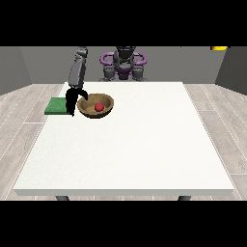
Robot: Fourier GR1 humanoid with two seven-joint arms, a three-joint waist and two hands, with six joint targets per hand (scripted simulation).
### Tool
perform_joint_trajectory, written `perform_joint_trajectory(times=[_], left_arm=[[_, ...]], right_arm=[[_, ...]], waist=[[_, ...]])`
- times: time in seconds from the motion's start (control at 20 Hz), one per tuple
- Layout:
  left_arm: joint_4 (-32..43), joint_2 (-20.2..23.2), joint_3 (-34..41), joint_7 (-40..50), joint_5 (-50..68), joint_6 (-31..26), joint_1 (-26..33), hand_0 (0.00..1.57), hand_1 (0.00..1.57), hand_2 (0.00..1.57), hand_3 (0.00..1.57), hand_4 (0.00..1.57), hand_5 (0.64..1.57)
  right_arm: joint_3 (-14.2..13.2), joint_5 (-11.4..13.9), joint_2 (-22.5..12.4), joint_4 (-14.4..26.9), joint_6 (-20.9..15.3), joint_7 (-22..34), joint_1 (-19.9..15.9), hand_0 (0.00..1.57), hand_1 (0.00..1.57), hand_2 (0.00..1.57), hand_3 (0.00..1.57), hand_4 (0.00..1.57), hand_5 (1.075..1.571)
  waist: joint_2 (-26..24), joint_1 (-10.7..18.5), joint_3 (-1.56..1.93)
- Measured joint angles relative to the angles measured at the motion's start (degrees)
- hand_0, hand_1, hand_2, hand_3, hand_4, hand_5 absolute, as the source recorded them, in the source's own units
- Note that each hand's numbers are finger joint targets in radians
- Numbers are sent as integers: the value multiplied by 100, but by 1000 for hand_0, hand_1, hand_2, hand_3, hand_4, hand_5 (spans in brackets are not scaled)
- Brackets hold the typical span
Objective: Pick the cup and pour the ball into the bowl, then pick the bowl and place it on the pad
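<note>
Red ball [99, 107] inside wooden bowl [107, 112], robot hand [72, 100] at the view's left curled over its rim, beside green pad [55, 106]

- Table [144, 154]: large, white, flat top with a thin pale edge; two dark legs show just under its near edge.
- Floor [21, 125]: pale grey wood-look planks, visible left and right of the table.
- Walls [29, 65]: plain grey, beyond the table's far edge.
- Yellow object [219, 48]: small, held high in the air, above the table's far right corner; partly cut off.
</note>
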Motion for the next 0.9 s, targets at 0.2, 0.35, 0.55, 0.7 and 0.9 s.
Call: perform_joint_trajectory(times=[0.2, 0.35, 0.55, 0.7, 0.9], left_arm=[[-45, 79, 43, 18, 106, -30, 1, 0, 0, 0, 0, 1022, 1541], [33, 287, 159, 63, 219, -107, -38, 0, 0, 0, 0, 1022, 1543], [-52, 367, 236, 131, 377, -146, -41, 0, 0, 0, 0, 1018, 1536], [-137, 417, 270, 173, 471, -163, -111, 0, 0, 0, 0, 1056, 1528], [-141, 485, 334, 196, 593, -234, -132, 0, 0, 0, 0, 1129, 1517]], right_arm=[[26, 28, 78, 44, -188, -8, -195, 0, 0, 0, 0, 475, 1549], [59, 25, 200, 150, -318, -4, -424, 0, 0, 0, 0, 498, 1556], [-63, 29, 97, 298, -726, -23, -383, 1571, 1571, 1571, 785, 844, 1487], [-26, 88, 90, 205, -957, -157, -251, 1571, 1571, 1571, 1571, 912, 1478], [43, 136, 69, 29, -1222, -254, -85, 1571, 1571, 1571, 1424, 948, 1530]], waist=[[65, 6, -4], [138, 0, 48], [177, 66, -10], [242, 179, -74], [287, 298, -81]])
